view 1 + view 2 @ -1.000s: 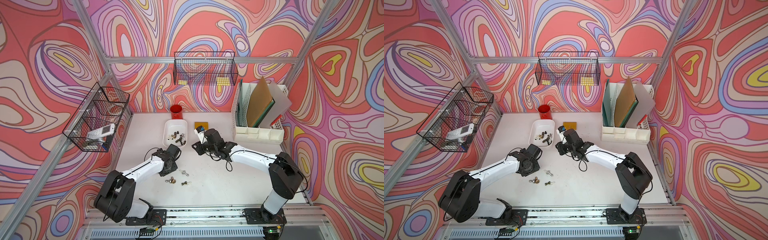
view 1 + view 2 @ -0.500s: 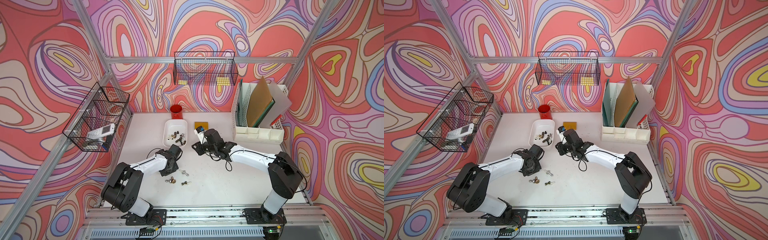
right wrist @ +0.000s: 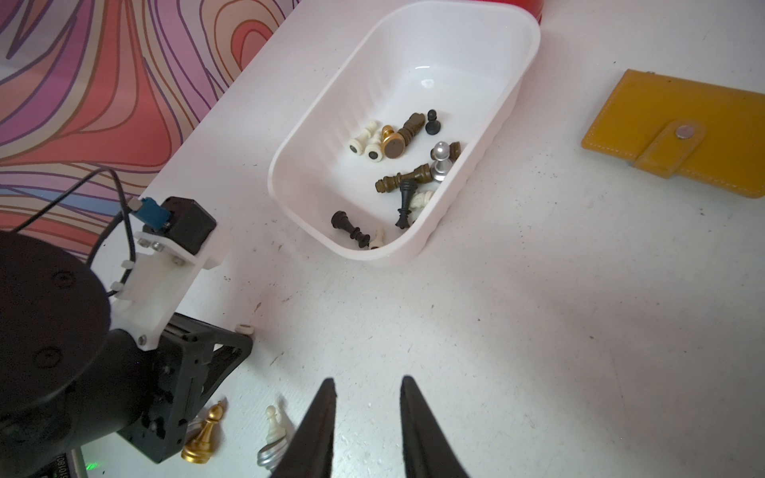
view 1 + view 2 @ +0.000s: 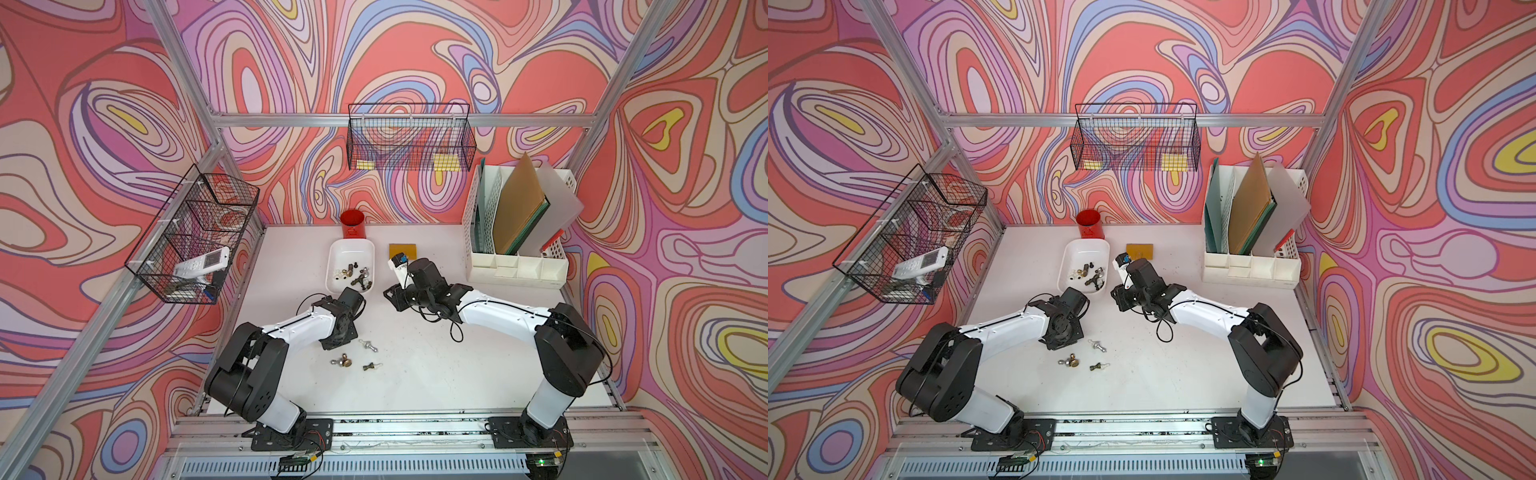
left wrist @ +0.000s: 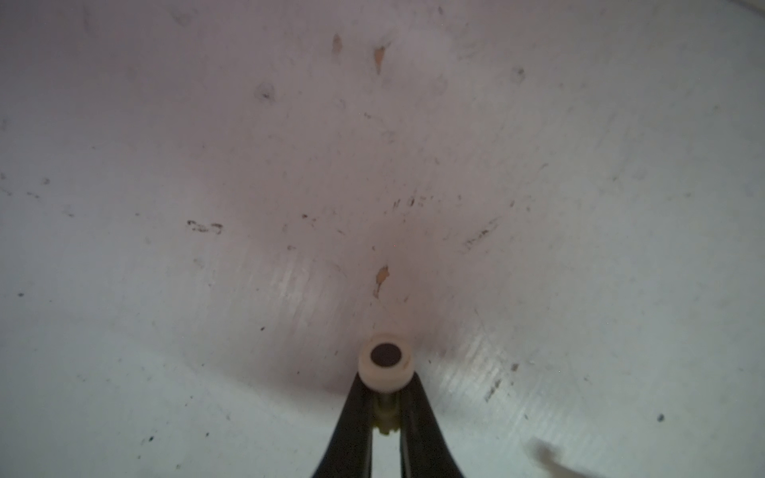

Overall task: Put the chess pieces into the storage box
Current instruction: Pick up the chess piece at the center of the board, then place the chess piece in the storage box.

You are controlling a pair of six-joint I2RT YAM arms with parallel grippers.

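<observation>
Securing the pinch before lift

Obs: left gripper (image 5: pixel 385 387) pinches piece (image 5: pixel 385 359) by its stem, pale base jutting past the tips. Empty right gripper (image 3: pixel 366 387) gapes, box (image 3: pixel 374 255) just ahead of it. Advice: lift straight before swinging boxward; thin stem could pivot. Loose pieces (image 4: pixel 345 362) lie beside the left gripper.

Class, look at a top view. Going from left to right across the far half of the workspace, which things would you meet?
Wire basket on the side wall → storage box → yellow wallet → white file rack.
</observation>
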